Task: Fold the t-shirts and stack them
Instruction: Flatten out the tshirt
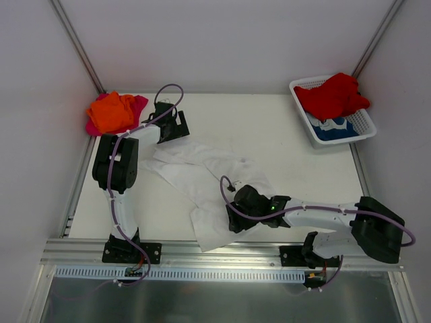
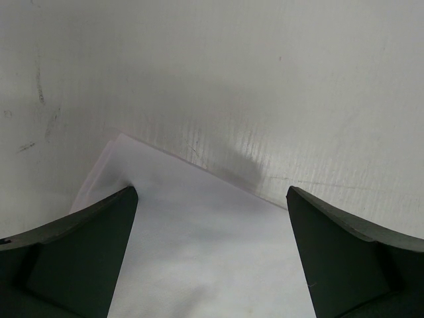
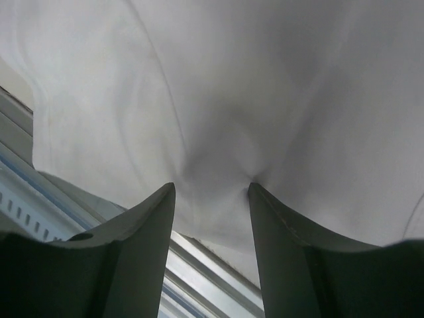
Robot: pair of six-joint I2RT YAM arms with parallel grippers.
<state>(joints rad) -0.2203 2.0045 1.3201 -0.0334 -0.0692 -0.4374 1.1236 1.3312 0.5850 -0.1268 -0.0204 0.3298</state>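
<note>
The white t-shirt (image 1: 202, 168) is spread, rumpled, over the middle of the table (image 1: 283, 134). Its long axis is laid diagonally from the far left to the near edge; the collar end cannot be told. Its far corner is straddled by the left gripper (image 2: 212, 192), jaws held wide apart. Its near part is pressed by the right gripper (image 3: 211, 187), jaws apart, with cloth puckered between them. An orange shirt (image 1: 111, 112) and a pink shirt (image 1: 139, 103) are piled far left. A red shirt (image 1: 333, 94) is heaped in the basket (image 1: 367, 129) far right.
</note>
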